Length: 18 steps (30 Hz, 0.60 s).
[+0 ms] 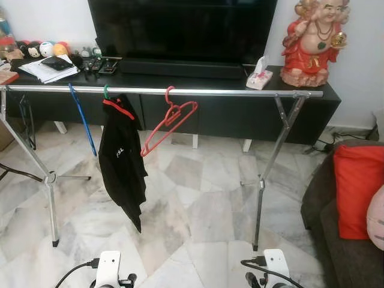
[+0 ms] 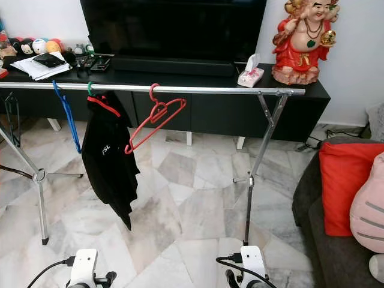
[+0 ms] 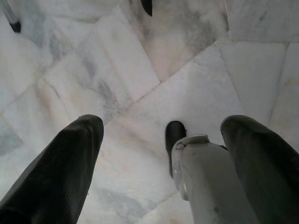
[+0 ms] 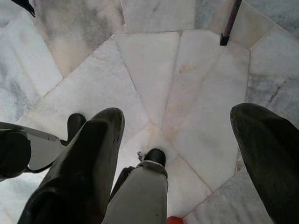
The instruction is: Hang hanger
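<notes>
An empty red hanger [image 1: 171, 120] hangs tilted by its hook on the silver rail [image 1: 240, 92] of a clothes rack, near the rail's middle. To its left a black shirt [image 1: 122, 162] hangs on a green hanger. Further left an empty blue hanger [image 1: 82, 120] dangles from the rail. Both arms hang low in front of the rack. My left gripper [image 3: 163, 123] is open above the marble floor with nothing between its fingers. My right gripper [image 4: 180, 112] is open too, also holding nothing.
The rack's legs [image 1: 259, 198] stand on the marble floor [image 1: 198, 210]. Behind it is a black TV cabinet [image 1: 240, 114] with a TV, a red statue [image 1: 313, 39], a tissue box and papers. A dark sofa with a red cushion [image 1: 358, 189] is at the right.
</notes>
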### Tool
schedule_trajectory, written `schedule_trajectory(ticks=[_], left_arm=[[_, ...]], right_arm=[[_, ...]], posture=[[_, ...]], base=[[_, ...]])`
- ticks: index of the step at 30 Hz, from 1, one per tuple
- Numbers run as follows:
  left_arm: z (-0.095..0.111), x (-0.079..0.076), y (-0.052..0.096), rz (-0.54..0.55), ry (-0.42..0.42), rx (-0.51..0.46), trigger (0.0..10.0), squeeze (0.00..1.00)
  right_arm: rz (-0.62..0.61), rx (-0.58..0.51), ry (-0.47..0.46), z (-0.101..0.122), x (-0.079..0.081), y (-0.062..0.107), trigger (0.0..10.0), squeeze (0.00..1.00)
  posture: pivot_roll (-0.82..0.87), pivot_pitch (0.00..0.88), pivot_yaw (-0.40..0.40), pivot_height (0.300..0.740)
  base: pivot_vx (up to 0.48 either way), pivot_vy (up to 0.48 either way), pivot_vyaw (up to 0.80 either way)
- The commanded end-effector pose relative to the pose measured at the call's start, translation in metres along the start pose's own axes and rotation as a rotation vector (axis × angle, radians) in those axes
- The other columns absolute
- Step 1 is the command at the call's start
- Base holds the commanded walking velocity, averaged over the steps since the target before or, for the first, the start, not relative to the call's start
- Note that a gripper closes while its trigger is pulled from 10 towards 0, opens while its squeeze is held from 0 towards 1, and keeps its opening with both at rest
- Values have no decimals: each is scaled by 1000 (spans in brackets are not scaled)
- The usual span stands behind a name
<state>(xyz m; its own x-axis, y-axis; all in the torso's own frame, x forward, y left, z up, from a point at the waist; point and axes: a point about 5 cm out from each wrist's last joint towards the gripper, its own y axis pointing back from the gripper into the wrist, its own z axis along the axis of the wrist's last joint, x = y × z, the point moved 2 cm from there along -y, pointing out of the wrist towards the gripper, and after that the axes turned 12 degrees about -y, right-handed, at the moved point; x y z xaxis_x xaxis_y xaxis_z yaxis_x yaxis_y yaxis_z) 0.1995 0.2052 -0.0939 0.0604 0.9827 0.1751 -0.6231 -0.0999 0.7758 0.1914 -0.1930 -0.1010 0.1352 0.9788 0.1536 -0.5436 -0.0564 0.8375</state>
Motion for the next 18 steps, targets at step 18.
schedule_trajectory(ticks=[18], left_arm=[[-12, 2, 2, 15, 61, 34, 10000, 0]], right_arm=[[-2, -14, -13, 2, -1, 0, 10000, 0]], posture=[[-10, 0, -10, 716]], base=[[0, 407, 0]])
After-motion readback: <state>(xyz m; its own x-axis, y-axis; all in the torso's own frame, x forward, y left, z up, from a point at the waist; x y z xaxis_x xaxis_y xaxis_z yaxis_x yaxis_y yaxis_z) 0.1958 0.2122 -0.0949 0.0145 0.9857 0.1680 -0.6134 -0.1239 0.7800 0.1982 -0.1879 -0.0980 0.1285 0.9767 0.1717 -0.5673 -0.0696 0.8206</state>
